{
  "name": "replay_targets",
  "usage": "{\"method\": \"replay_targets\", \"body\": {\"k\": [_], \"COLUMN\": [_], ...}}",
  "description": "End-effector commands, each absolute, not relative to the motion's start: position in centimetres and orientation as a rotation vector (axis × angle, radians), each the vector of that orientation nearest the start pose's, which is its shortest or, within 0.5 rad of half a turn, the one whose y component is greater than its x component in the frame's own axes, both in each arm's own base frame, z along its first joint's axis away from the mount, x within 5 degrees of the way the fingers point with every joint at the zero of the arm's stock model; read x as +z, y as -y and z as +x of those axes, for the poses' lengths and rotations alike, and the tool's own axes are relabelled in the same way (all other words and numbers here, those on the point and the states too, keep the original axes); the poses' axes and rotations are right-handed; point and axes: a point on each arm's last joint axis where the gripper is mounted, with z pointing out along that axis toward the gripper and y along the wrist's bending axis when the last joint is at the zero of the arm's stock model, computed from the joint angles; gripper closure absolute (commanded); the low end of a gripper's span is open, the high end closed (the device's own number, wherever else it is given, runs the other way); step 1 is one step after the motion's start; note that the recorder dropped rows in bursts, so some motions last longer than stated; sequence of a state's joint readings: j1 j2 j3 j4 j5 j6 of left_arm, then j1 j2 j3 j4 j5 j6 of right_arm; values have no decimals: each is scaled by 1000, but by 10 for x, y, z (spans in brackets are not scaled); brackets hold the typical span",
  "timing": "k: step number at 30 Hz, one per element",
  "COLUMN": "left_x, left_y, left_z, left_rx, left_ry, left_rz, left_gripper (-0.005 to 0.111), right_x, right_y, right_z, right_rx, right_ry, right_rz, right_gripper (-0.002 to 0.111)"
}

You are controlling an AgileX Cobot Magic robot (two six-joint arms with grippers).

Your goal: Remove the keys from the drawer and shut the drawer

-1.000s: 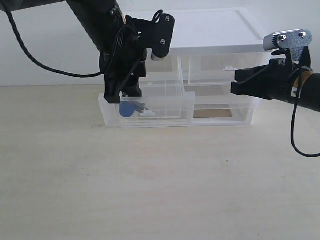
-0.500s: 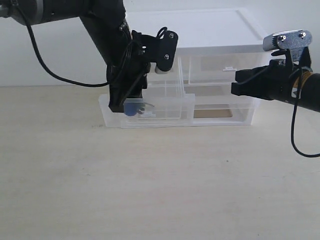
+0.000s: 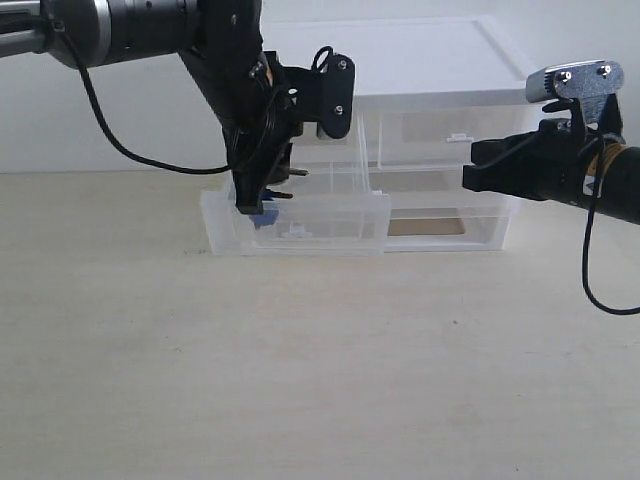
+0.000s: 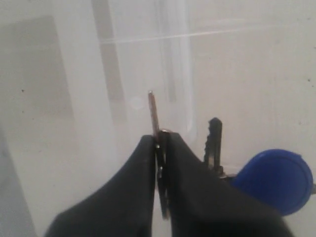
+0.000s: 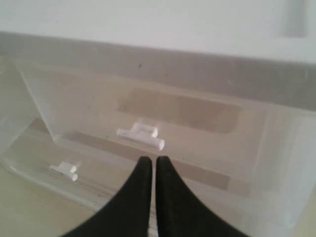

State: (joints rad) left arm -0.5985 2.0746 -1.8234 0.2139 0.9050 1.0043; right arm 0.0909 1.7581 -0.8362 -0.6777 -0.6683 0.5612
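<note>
Left gripper (image 4: 159, 139) was down inside the open drawer (image 3: 335, 215), claw pinched fully together. It had hold of the keys (image 4: 213, 140): one thin metal piece of the bunch was clamped between the black fingertips (image 4: 143, 163), its end sticking out past them. A dark toothed key and the round blue fob (image 4: 275, 180) hung just beside the fingers, on the same bunch. Could not tell if the keys were lifted off the drawer floor or resting on it. In the exterior view only a bit of blue showed under the claw, at the left end of the drawer, behind its translucent front wall.

The drawer stood pulled out toward the near side from the left half of the storage unit (image 3: 430, 60), which sat on the pale table (image 3: 320, 380).

Right gripper (image 5: 150, 163) hovered in the air on the right, near the unit's front, claw closed tip to tip and holding nothing. A small white tab handle (image 5: 140, 136) lay just beyond its tips, not touching.
</note>
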Motion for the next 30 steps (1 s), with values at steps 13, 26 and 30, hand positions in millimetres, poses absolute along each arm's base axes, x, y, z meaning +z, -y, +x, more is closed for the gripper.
{"method": "replay_targets", "body": {"k": [13, 26, 30], "left_x": [292, 262, 251], "left_y": [262, 256, 255], "left_z": [391, 386, 385], "left_rx": [-607, -468, -456], "left_ry": [2605, 2524, 2405], "left_rz": [-2790, -2580, -2601], "left_gripper": [102, 61, 82], "right_x": [200, 200, 200], "right_y": [-68, -68, -68], "right_z": [351, 351, 351], "right_rx": [429, 432, 432], "right_ry": [-1815, -1816, -1816], "right_rz": [-366, -362, -362], "right_gripper": [107, 107, 107]}}
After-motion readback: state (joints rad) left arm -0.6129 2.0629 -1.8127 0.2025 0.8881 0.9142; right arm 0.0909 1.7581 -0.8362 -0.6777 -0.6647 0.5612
